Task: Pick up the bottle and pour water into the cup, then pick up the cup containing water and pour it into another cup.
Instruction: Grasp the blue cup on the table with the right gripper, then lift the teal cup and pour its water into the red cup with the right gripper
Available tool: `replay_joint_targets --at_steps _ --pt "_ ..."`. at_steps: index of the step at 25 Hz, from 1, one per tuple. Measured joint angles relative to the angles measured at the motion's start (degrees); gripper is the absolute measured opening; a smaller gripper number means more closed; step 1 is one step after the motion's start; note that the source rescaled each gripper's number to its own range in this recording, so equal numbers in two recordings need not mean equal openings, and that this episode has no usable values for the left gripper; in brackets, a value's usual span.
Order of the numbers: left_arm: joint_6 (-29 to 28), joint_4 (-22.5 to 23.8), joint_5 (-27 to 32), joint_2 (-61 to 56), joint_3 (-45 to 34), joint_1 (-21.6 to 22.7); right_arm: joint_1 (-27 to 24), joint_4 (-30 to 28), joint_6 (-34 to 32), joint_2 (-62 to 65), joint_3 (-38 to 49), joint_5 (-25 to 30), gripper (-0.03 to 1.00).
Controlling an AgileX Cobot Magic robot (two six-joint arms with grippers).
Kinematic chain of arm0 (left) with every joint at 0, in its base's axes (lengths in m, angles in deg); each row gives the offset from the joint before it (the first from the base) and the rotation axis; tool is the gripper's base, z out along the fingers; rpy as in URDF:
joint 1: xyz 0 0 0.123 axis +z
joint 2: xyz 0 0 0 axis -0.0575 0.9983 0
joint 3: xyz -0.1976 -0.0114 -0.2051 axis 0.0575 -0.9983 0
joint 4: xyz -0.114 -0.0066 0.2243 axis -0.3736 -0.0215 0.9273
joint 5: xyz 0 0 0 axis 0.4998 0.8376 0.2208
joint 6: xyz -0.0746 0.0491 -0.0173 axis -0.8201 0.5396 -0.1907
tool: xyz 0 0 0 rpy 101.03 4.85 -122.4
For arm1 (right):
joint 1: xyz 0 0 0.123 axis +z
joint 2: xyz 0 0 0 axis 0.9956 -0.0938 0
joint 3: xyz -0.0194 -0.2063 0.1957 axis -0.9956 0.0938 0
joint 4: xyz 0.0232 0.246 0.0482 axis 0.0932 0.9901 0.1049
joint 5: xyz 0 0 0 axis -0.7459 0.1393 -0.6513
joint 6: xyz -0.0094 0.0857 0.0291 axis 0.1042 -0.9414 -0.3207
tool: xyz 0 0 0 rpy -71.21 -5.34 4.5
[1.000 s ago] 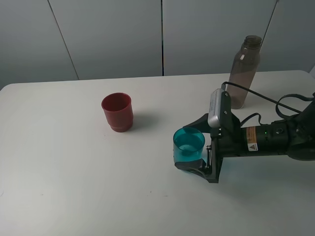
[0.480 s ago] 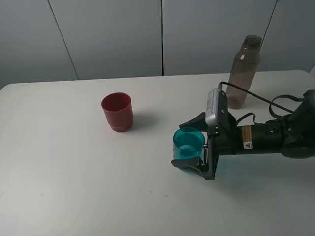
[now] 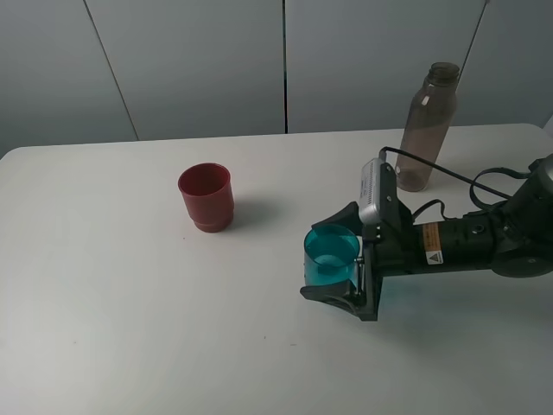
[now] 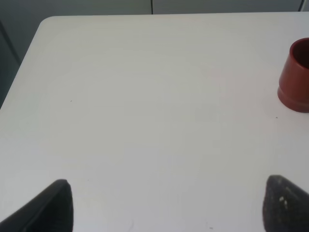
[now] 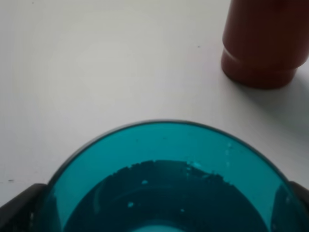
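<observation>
- Right gripper: black jaws spread wide, flanking the translucent, straight-sided teal cup holding water.
- Opaque, stepped-base red cup at ten o'clock.
- Smoky, narrow-necked bottle at one o'clock.
- Left gripper: spread.

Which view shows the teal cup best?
Exterior high: the teal cup shows nearly whole and upright, with its surroundings. The right wrist view crops it to the rim and inside only; the left wrist view misses it entirely.

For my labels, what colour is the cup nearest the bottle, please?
The cup is translucent teal-blue; best in the right wrist view.
</observation>
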Motion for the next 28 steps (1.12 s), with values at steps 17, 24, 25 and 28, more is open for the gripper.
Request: replay_joint_targets --at_steps 17,24,25,28 --pt "0.0 0.0 0.0 0.0 0.0 0.0 0.0 -0.88 -0.55 0.0 0.0 -0.09 0.05" --pt "0.0 0.0 0.0 0.0 0.0 0.0 0.0 -0.88 -1.39 0.22 0.0 -0.08 0.05" --pt "0.0 0.0 0.0 0.0 0.0 0.0 0.0 -0.98 -2.03 0.74 0.0 0.34 0.05" --pt "0.0 0.0 0.0 0.0 0.0 0.0 0.0 -0.71 -6.25 3.52 0.0 0.72 0.05"
